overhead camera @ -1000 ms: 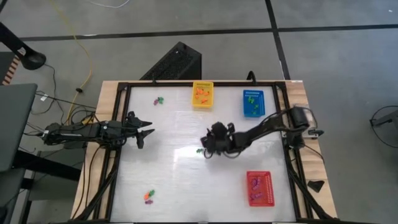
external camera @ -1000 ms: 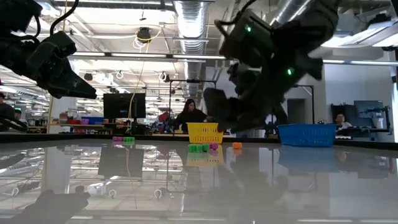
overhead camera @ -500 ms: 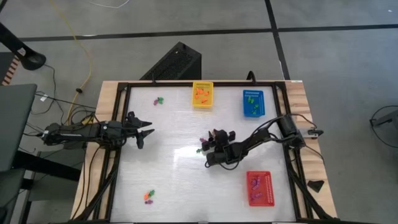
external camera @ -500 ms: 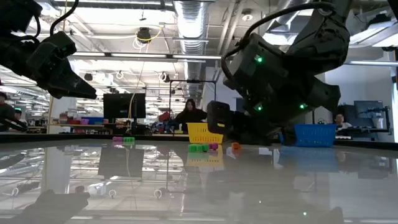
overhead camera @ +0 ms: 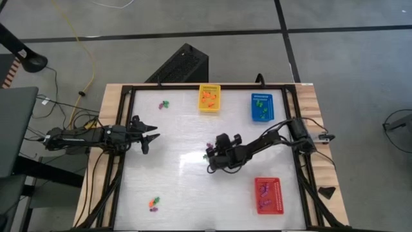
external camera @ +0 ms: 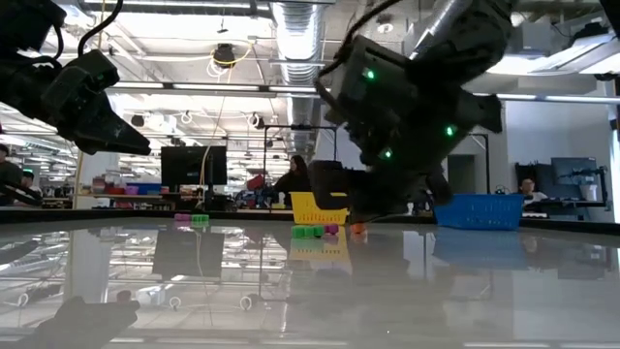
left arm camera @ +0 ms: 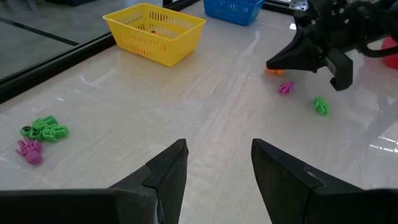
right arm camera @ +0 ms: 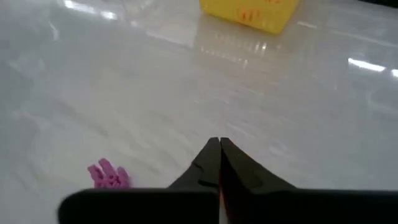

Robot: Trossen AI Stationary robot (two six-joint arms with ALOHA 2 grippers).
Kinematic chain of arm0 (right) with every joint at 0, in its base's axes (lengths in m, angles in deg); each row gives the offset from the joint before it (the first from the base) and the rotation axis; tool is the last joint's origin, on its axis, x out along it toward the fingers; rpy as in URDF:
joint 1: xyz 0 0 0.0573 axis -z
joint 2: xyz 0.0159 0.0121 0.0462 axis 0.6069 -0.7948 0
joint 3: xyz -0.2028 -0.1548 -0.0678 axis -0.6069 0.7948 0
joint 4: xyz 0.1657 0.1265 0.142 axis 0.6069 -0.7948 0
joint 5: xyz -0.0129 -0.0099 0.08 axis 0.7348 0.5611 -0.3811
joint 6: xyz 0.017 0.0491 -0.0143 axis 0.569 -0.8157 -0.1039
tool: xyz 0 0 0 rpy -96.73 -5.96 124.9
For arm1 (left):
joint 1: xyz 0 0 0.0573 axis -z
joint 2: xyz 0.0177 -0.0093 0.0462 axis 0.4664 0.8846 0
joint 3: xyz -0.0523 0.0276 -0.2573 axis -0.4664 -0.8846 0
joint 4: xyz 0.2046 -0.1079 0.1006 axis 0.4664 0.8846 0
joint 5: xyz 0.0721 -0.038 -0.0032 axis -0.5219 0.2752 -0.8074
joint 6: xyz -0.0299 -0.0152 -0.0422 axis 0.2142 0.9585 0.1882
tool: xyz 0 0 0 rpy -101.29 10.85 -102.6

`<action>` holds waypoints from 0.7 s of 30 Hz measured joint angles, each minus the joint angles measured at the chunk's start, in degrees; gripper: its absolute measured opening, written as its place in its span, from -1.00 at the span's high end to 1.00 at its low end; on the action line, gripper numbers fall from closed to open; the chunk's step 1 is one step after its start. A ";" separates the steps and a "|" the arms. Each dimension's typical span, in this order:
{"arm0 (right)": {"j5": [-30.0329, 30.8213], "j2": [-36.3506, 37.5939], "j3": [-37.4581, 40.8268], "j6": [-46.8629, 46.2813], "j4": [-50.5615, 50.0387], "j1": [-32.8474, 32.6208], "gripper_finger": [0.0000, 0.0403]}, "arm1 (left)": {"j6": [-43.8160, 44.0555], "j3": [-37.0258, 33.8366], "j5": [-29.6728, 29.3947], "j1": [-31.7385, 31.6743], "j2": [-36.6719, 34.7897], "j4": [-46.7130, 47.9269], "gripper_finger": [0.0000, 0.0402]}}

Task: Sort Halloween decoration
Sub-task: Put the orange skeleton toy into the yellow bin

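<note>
A glossy white table [overhead camera: 187, 187], framed by dark rails and a pale wooden border, is seen from above, and its polished top mirrors the ceiling lights in the low view. Three perforated rectangular plastic baskets are set on it. The yellow basket [overhead camera: 209, 98] and the blue basket [overhead camera: 262, 106] are placed beyond the right gripper, toward the far edge, and the red basket [overhead camera: 268, 194] is placed nearer the front edge, to that gripper's right.

The right gripper [overhead camera: 210, 158] is lowered to the table near its middle, on a dark jointed arm. Its two tapered black fingers [right arm camera: 219, 163] are pressed together at the tips, and a sliver of orange is glimpsed between them (too little is shown to tell whether an orange trinket is pinched). In the left wrist view an orange trinket [left arm camera: 276, 71] is seen at those fingertips.

The left gripper [overhead camera: 150, 136] is held above the table's left side, well apart from the right one, with its wedge-shaped fingers [left arm camera: 168, 171] spread.

The Halloween decoration is scattered as tiny knobbly pieces. A purple trinket [right arm camera: 109, 175] and a green trinket [left arm camera: 320, 105] are seen just beside the right gripper. A green and purple cluster [overhead camera: 164, 103] is seen beyond the left gripper, near the far edge, and an orange and purple cluster [overhead camera: 153, 203] near the front edge. More pieces are held in all three baskets.
</note>
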 joint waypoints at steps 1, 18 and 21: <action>-1.21 0.60 -0.60 1.28 -1.53 0.07 0.91 | 0.00 0.01 0.00 0.02 0.00 0.00 0.16; -5.81 7.94 -4.30 13.13 -4.90 2.27 0.62 | 0.00 0.01 0.01 0.00 0.00 0.00 0.16; -6.08 5.79 -3.98 8.89 -5.85 2.33 0.35 | 0.00 0.02 -0.06 0.02 0.00 0.00 0.16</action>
